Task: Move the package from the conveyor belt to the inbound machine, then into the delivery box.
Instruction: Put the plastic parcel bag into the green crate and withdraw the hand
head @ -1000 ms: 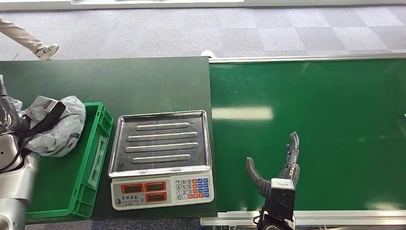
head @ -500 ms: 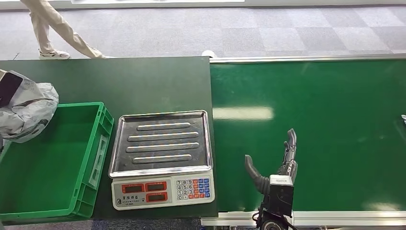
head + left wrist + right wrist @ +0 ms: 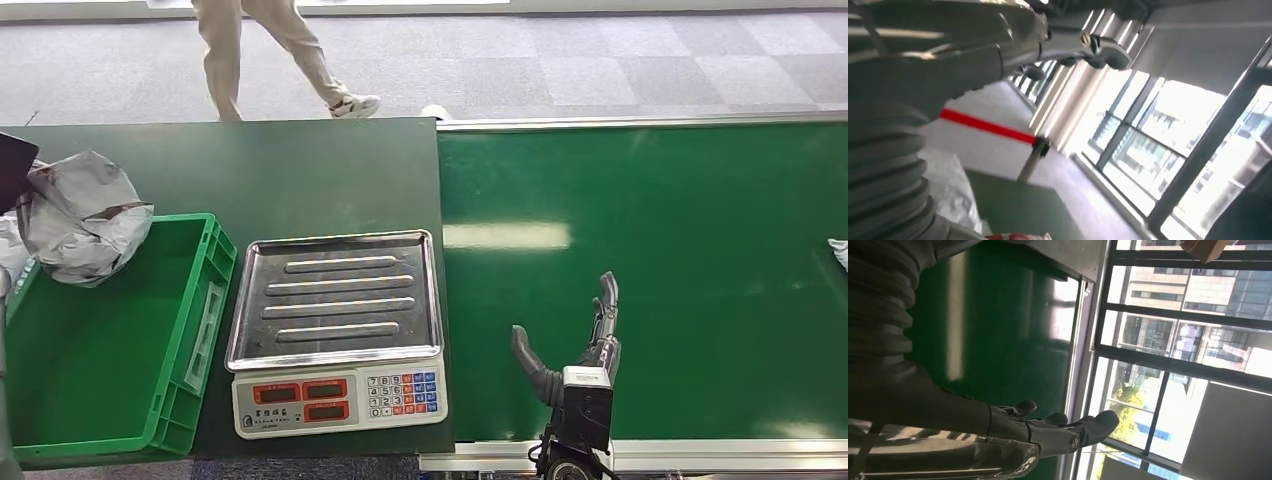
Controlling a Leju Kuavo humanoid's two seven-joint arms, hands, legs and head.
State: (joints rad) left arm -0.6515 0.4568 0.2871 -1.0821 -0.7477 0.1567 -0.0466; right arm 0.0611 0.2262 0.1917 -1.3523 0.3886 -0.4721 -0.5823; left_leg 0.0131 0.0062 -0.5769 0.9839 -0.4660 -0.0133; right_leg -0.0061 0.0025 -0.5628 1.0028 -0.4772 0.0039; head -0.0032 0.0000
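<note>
Package (image 3: 82, 215): crumpled grey bag, at the desk's (image 3: 300, 175) far-left edge, over the far-left corner of the green box (image 3: 190, 330). Can't tell if it rests on the box rim or is held up. A dark object touches it at the frame's left edge, cut off. Left hand (image 3: 908, 100): the left wrist view gives its grey ribbed cover plus crinkled grey plastic beside it, fingers stretched out across the top, but can't tell whether it's gripping. Right hand (image 3: 575, 335): open, nothing in it, thumb and fingers spread, over the belt's (image 3: 700, 280) near edge, just right of the scale (image 3: 335, 330). Scale tray bare, sits between box and belt. Another pale item (image 3: 838, 252) at the belt's right edge, cut off. Person's legs (image 3: 270, 50) on the floor beyond the desk.
</note>
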